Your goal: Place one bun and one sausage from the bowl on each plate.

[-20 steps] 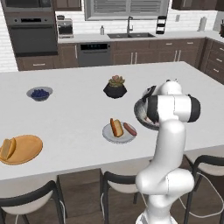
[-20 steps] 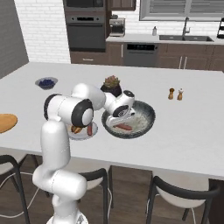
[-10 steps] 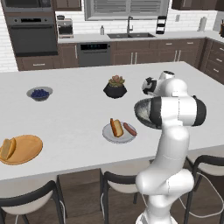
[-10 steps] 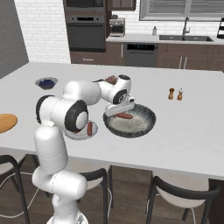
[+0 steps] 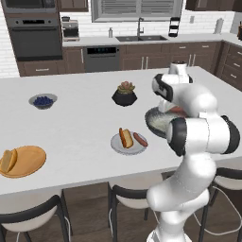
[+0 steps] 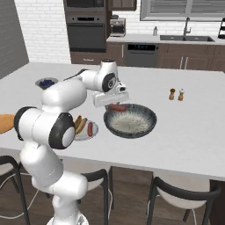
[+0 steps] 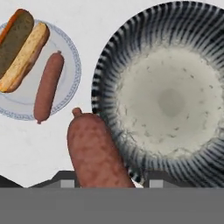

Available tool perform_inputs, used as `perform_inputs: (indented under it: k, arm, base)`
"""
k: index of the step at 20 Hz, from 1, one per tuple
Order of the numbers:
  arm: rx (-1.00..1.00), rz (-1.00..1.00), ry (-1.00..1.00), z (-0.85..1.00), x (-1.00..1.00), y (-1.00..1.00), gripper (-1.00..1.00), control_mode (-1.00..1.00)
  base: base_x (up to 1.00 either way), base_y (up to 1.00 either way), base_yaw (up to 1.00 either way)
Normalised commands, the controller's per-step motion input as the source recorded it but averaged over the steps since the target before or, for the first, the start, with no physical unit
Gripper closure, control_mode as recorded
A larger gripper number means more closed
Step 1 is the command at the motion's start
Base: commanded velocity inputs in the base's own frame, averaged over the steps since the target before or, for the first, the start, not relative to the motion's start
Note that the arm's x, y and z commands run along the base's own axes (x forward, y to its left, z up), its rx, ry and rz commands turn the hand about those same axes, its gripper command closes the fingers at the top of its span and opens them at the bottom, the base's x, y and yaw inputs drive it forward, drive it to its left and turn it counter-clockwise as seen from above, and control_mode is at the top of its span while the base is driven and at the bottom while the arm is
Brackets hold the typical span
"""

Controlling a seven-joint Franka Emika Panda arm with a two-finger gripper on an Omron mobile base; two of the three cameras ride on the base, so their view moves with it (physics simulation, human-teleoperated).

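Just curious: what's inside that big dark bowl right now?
Nothing visible: the bowl shows a bare speckled bottom. The hand holds a sausage above its rim, hiding a small part.

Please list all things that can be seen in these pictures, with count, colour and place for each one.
bowl: one, dark grey with pale speckled inside, on the counter by the arm; nothing lies in it.
grey plate: one, light grey, left of the bowl in the left base view.
orange plate: one, orange-tan, at the counter's left end in the left base view.
buns: two, golden-tan; one on the grey plate, one on the orange plate.
sausages: two, reddish-brown; one on the grey plate, one held above the bowl's rim.
berry bowl: one, blue berries, far left.
plant pot: one, black, behind the grey plate.
shakers: two, brownish, right of the bowl in the right base view.
gripper: one, white, shut on the held sausage.
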Motion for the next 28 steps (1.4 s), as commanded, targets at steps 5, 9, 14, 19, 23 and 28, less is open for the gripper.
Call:
perform_inputs:
  k: [5, 9, 14, 19, 23, 28]
  arm:
    - [0.05, -0.22, -0.15, 0.42, -1.00, 0.37, 1.00, -1.00]
    - [0.01, -0.16, -0.20, 0.24, -1.00, 0.28, 1.00, -1.00]
    - [-0.04, -0.02, -0.09, -0.02, -0.93, 0.18, 1.00, -1.00]
    - [0.00, 0.00, 0.00, 0.00, -0.12, 0.00, 1.00, -1.00]
    - [0.00, 0.00, -0.01, -0.01, -0.03, 0.33, 1.00, 1.00]
    - [0.00, 0.00, 0.00, 0.00, 0.00, 0.00, 1.00, 1.00]
  base:
    - [0.00, 0.00, 0.00]
    - [0.00, 0.00, 0.00]
    - [0.00, 0.00, 0.00]
    - [0.00, 0.00, 0.00]
    - [-0.05, 0.45, 0.00]
    - [-0.05, 1.00, -0.06]
